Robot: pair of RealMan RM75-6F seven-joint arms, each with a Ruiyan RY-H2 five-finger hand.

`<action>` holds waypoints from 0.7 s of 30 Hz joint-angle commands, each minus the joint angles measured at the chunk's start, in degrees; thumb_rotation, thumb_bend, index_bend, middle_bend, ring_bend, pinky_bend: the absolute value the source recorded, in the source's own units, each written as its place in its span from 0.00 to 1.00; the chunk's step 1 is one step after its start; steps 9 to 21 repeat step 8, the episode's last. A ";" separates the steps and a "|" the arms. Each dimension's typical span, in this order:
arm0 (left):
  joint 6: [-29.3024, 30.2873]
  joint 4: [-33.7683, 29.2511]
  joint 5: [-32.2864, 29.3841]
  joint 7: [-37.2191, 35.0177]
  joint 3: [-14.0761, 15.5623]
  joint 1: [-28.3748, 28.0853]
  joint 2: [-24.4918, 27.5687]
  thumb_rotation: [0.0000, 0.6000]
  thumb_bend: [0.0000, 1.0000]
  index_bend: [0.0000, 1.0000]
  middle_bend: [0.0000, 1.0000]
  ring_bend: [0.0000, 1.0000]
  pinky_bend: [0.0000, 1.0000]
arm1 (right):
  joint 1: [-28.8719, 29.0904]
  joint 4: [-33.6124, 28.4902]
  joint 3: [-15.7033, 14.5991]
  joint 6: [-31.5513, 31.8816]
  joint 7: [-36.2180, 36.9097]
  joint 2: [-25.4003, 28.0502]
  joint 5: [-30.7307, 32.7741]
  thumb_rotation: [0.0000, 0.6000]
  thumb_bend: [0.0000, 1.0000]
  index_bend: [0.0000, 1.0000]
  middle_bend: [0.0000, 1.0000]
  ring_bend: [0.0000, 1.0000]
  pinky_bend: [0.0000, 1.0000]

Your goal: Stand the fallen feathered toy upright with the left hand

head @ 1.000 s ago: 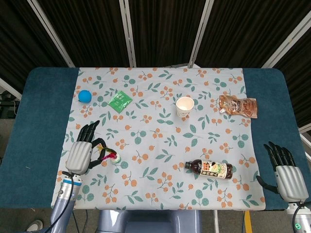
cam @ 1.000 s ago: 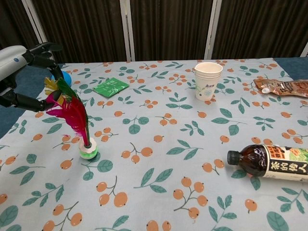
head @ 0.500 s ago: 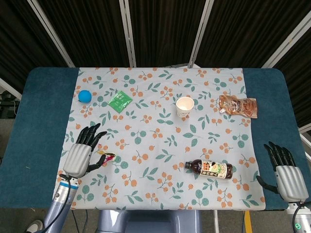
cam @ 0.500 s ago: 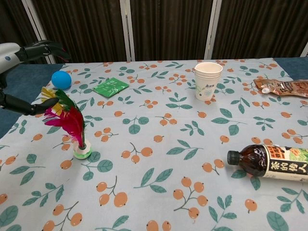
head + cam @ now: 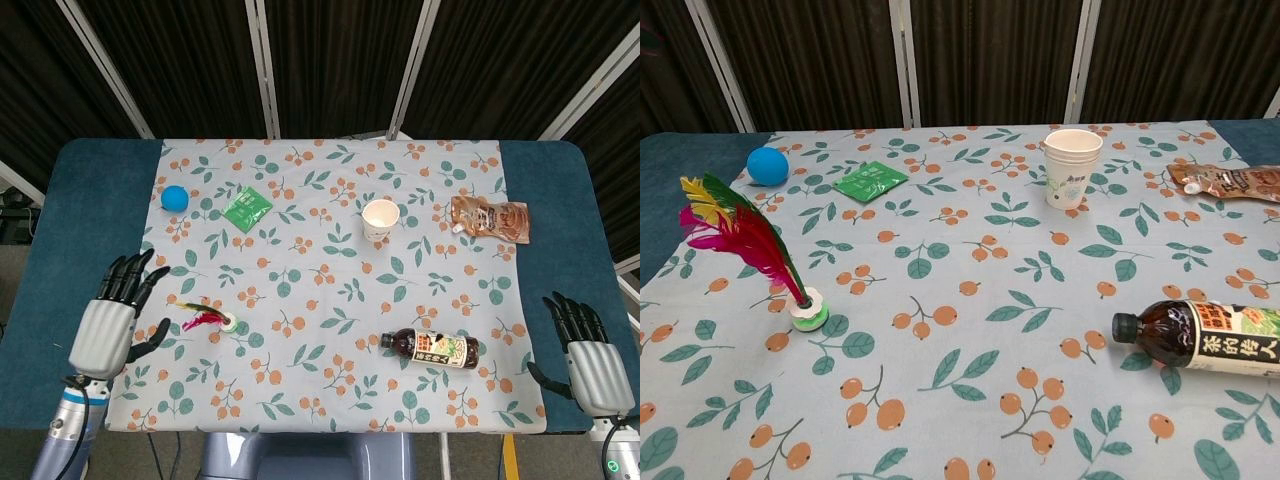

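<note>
Fanning plumes (image 5: 735, 235) above round base (image 5: 808, 309)

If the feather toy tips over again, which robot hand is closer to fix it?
The left hand. It hovers open just beside the feathered toy, which stands on its base with feathers leaning. The right hand rests far off at the table's opposite edge, beyond the bottle.

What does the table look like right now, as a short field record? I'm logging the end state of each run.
toy: feathered toy standing on its base, feathers leaning left
left hand: left hand off the toy, fingers spread, holding nothing
right hand: right hand at the table's right edge, holding nothing
lying down: bottle, brown pouch
upright: paper cup
others: blue ball, green packet
</note>
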 commanded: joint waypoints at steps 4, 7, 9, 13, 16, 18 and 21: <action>3.62 7.33 2.11 -0.90 3.13 4.64 4.44 1.00 0.30 0.12 0.00 0.00 0.00 | 0.11 -0.03 -0.13 -0.05 -0.21 -0.06 -0.40 1.00 0.16 0.03 0.00 0.00 0.00; 4.60 11.06 2.37 -0.93 4.05 6.33 4.71 1.00 0.24 0.09 0.00 0.00 0.00 | 0.10 0.22 -0.19 0.18 -0.28 -0.06 -0.78 1.00 0.16 0.03 0.00 0.00 0.00; 4.80 12.00 2.30 -1.04 4.33 6.84 4.71 1.00 0.23 0.08 0.00 0.00 0.00 | 0.10 0.27 -0.20 0.20 -0.22 -0.07 -0.84 1.00 0.16 0.03 0.00 0.00 0.00; 4.80 12.00 2.30 -1.04 4.33 6.84 4.71 1.00 0.23 0.08 0.00 0.00 0.00 | 0.10 0.27 -0.20 0.20 -0.22 -0.07 -0.84 1.00 0.16 0.03 0.00 0.00 0.00; 4.80 12.00 2.30 -1.04 4.33 6.84 4.71 1.00 0.23 0.08 0.00 0.00 0.00 | 0.10 0.27 -0.20 0.20 -0.22 -0.07 -0.84 1.00 0.16 0.03 0.00 0.00 0.00; 4.80 12.00 2.30 -1.04 4.33 6.84 4.71 1.00 0.23 0.08 0.00 0.00 0.00 | 0.10 0.27 -0.20 0.20 -0.22 -0.07 -0.84 1.00 0.16 0.03 0.00 0.00 0.00; 4.80 12.00 2.30 -1.04 4.33 6.84 4.71 1.00 0.23 0.08 0.00 0.00 0.00 | 0.10 0.27 -0.20 0.20 -0.22 -0.07 -0.84 1.00 0.16 0.03 0.00 0.00 0.00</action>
